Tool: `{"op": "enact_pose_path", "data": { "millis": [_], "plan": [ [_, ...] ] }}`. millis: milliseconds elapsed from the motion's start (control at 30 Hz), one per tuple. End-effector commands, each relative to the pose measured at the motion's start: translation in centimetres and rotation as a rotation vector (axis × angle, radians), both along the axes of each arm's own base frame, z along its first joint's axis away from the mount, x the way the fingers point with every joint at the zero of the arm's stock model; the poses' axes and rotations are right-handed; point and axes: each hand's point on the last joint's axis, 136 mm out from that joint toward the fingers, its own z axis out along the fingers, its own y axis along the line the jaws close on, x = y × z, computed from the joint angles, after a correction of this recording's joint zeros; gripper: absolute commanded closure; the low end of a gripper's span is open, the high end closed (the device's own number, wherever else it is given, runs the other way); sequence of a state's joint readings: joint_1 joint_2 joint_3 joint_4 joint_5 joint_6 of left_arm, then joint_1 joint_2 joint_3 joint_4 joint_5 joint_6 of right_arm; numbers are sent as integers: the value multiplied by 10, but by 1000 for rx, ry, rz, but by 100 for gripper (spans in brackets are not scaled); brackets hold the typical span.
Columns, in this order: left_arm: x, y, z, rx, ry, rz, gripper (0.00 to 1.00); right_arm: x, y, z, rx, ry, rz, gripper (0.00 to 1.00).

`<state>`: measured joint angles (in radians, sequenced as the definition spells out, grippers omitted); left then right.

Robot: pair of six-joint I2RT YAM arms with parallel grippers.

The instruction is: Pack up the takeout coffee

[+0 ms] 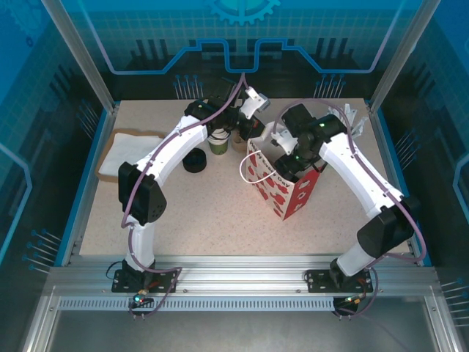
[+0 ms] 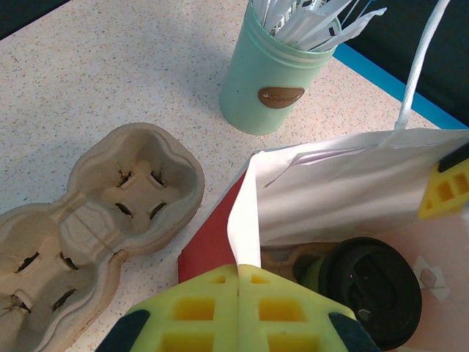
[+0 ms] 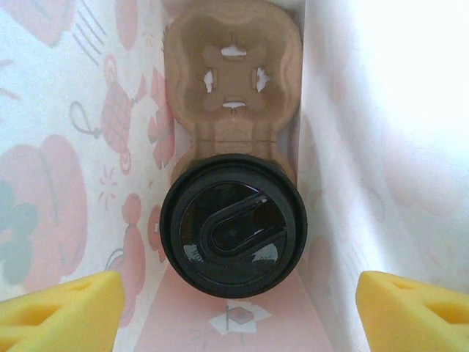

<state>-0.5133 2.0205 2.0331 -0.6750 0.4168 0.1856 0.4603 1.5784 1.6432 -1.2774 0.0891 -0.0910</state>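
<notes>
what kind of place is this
Probably a robot test cell staged as a coffee takeout counter: an aluminium frame around a speckled table, a red-and-white paper bag holding a black-lidded green paper cup in a brown pulp carrier, and a mint-green tub of wrapped straws.

Your two arms wear white shells over black joints: the left arm (image 1: pixel 172 150) at centre left of the frame, the right arm (image 1: pixel 359 172) at centre right. A purple cable (image 1: pixel 126 202) loops along each. Black base plates (image 1: pixel 146 279) sit near the bottom edge. Your fingertips (image 2: pixel 220 282) are yellow pads moulded with square recesses.
</notes>
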Motion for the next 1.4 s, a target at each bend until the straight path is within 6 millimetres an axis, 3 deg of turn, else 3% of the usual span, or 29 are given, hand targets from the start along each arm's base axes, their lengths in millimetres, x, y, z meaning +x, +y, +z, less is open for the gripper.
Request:
{"op": "enact_pose_path", "data": {
  "millis": [0,400,700,1067,1233,1367],
  "plan": [
    [-10,6,2,5,23,-13,100,-4,9,28,74,-60,25,17],
    [-10,6,4,4,18,-9,100,-11,10,70,168,-167,18,17],
    [-8,13,9,5,16,11,100,-25,13,120,314,-305,25,17],
    [-3,37,16,-8,23,64,100,-20,-3,137,339,-382,-39,17],
    [0,43,16,-8,23,80,100,-3,-24,142,320,-435,-136,17],
    [0,41,17,-18,25,78,97,16,-53,146,287,-499,-253,17]
  ]
}}
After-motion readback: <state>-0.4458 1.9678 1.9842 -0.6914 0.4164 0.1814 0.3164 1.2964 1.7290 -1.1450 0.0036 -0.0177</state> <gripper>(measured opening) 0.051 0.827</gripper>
